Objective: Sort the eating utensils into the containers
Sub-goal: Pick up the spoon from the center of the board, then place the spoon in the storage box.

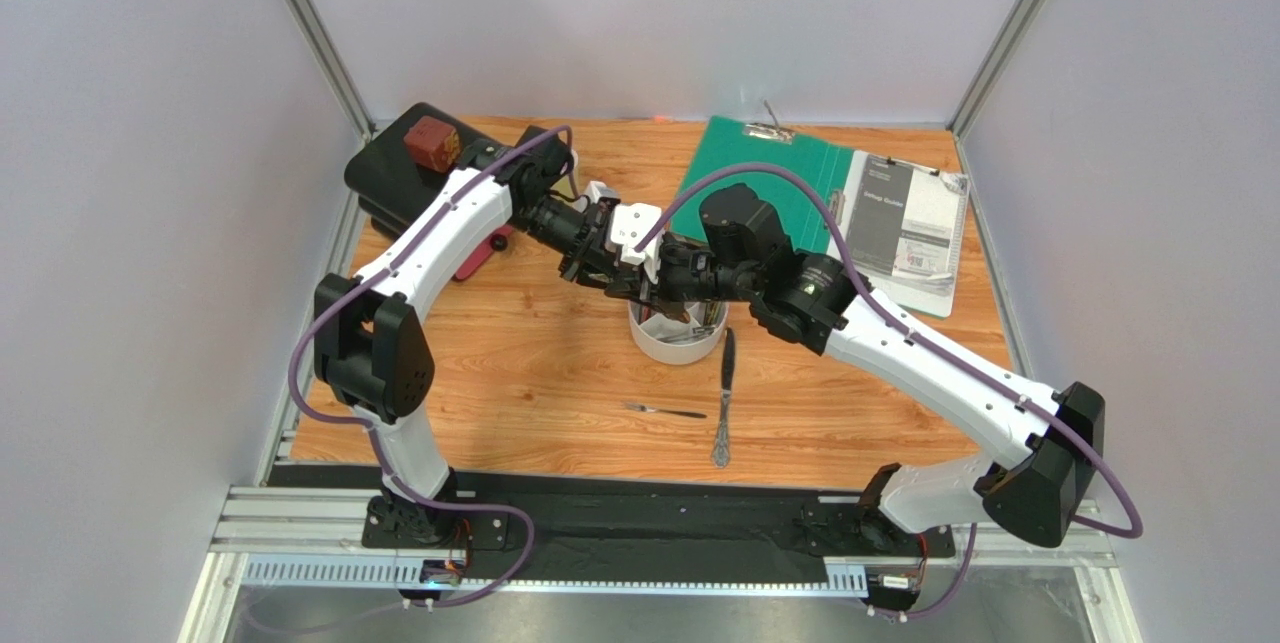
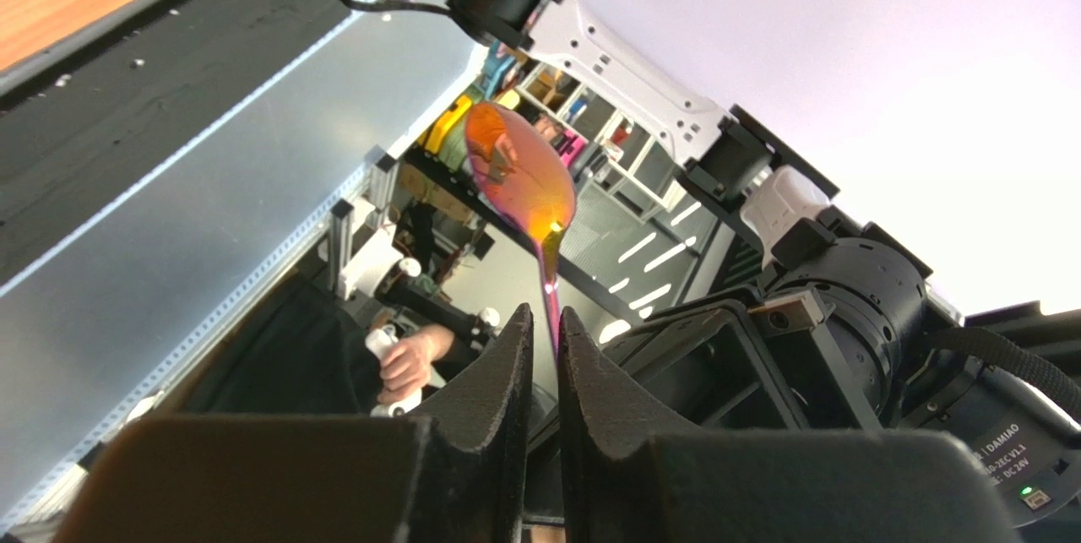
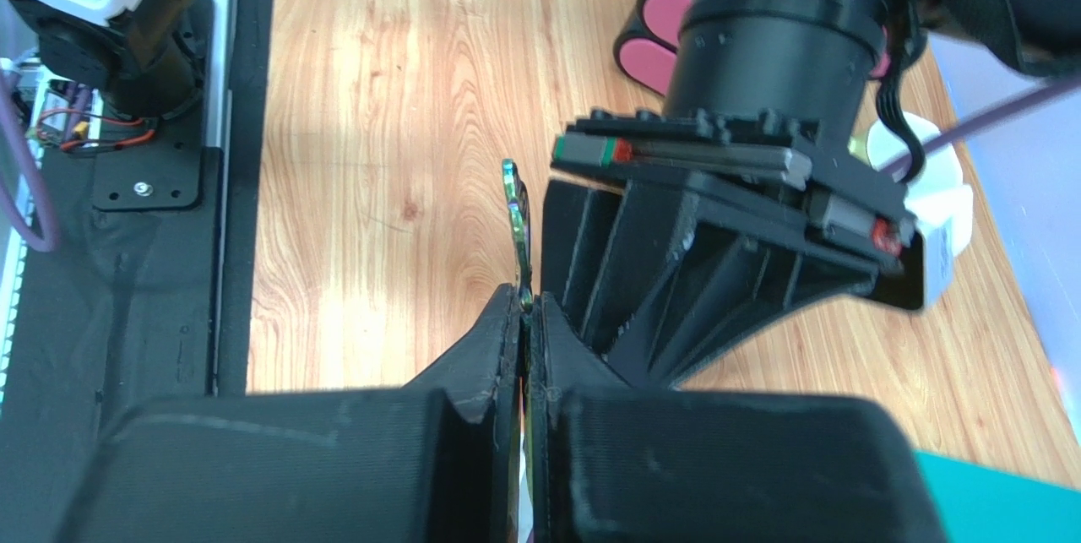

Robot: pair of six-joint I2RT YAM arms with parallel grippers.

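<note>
Both grippers meet just above the round white holder point(image 1: 676, 342) at mid-table. An iridescent purple spoon point(image 2: 514, 176) stands bowl-up, its handle running down between my left gripper's point(image 2: 546, 315) fingers, which are closed to a narrow gap around it. My right gripper point(image 3: 524, 302) is shut on the same spoon point(image 3: 515, 214), seen edge-on with colour showing between the pads. In the top view the left gripper point(image 1: 639, 271) and right gripper point(image 1: 672, 283) hide the spoon. A silver knife point(image 1: 726, 396) and a small fork point(image 1: 666, 411) lie on the table in front of the holder.
A green clipboard point(image 1: 766, 178) and a stack of papers point(image 1: 909, 231) lie at the back right. A black device point(image 1: 394, 178) with a red-brown block point(image 1: 433, 144) sits at the back left. A red object point(image 1: 473, 256) lies under the left arm.
</note>
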